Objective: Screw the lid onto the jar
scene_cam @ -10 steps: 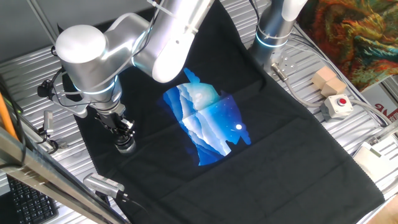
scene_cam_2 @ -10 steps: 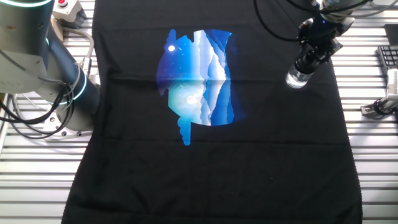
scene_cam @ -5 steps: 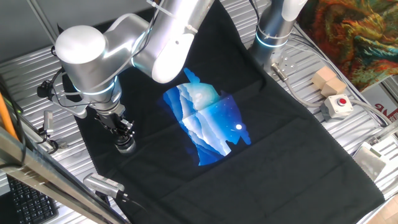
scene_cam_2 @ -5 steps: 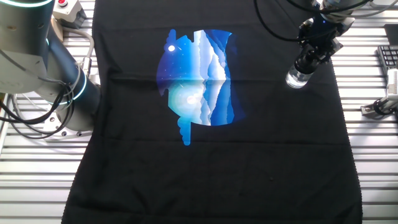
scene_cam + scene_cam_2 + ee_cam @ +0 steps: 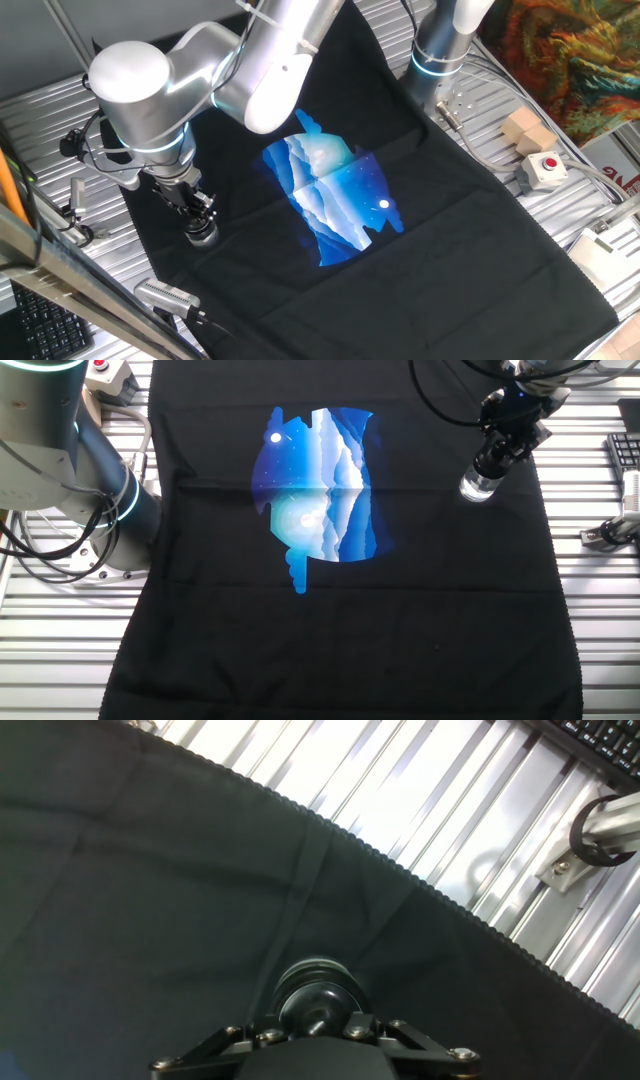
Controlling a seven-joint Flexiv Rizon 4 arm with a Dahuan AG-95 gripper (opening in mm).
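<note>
Claw point(image 5: 316, 1025) over the lid point(image 5: 316, 1003) on black cloth point(image 5: 150, 890)

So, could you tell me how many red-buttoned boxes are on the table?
1: the red-buttoned box sits on the slatted metal table, beside the black cloth.

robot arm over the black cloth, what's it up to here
The arm's gripper is planted straight down on the small glass jar, which stands near the edge of the black cloth. The hand view shows the dark lid just below the fingers, seemingly being screwed on. Whether it is fully tight cannot be told.
</note>
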